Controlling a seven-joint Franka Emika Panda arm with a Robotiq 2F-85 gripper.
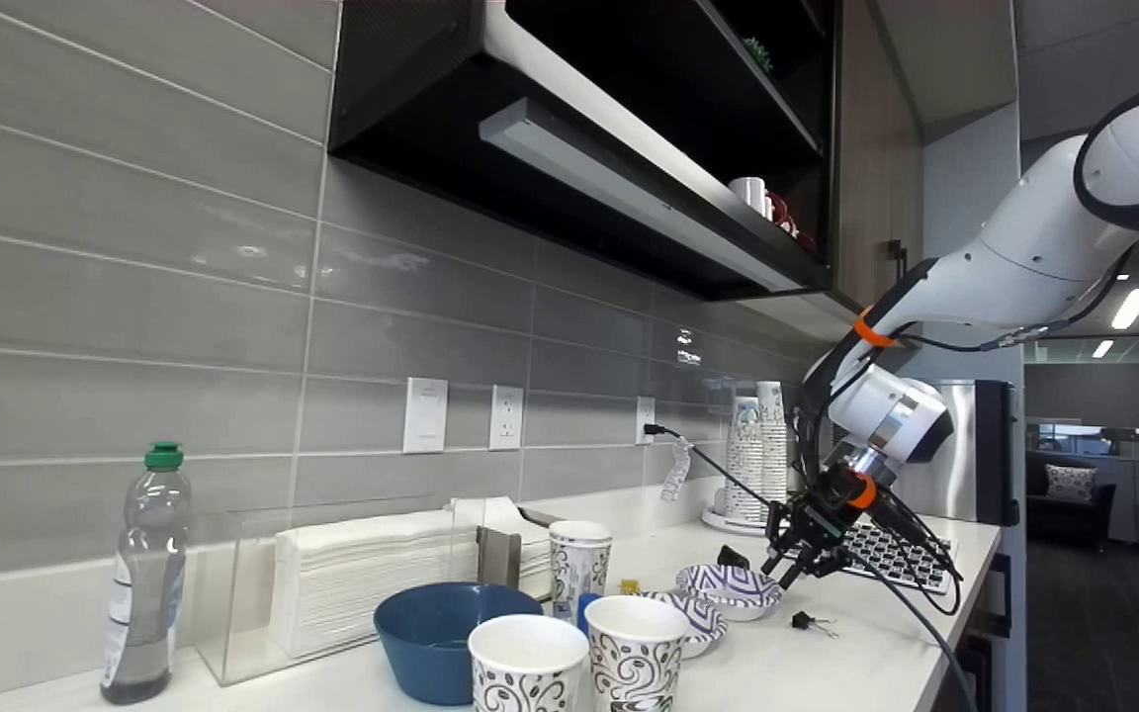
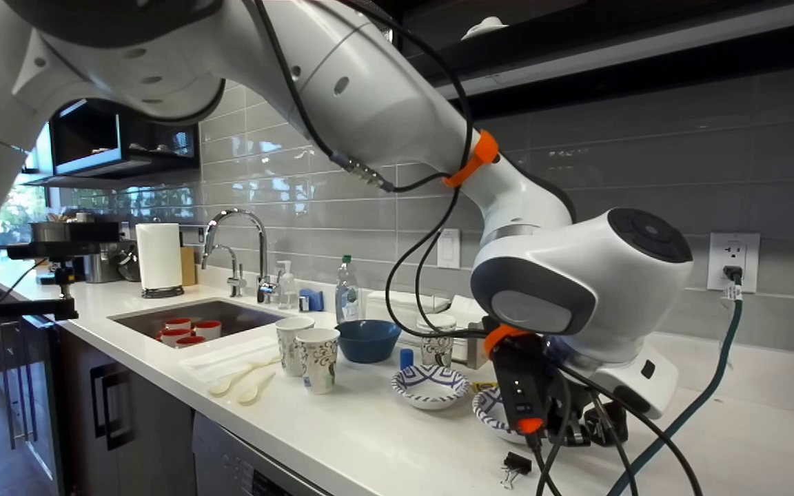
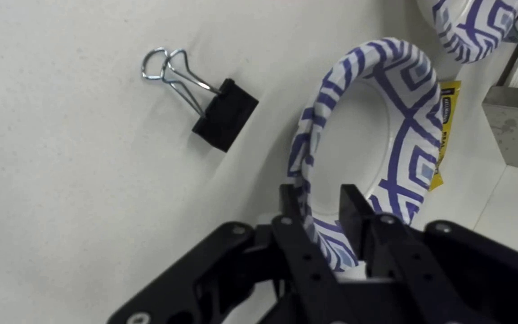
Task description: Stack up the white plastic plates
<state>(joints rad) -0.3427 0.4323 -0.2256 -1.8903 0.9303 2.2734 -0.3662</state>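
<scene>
Partly spread, the claw (image 3: 318, 192) astride the rim of one patterned plate (image 3: 353, 148), nothing clamped.

In an exterior view, the pincer (image 1: 776, 576) was at the rim of the farther patterned dish (image 1: 726, 583), its fingers being apart. The nearer dish (image 1: 705, 625) lay just beside it on the surface (image 1: 841, 672), partly hidden by a paper cup (image 1: 637, 661). Left of this cup stood also another cup (image 1: 528, 677) and a blue bowl (image 1: 426, 655).

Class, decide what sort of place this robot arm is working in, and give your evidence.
Probably an office kitchenette: a sink with a tall faucet, stacks of paper cups, and, beyond, a dark armchair, hinting at a shared workplace rather than a home.
</scene>
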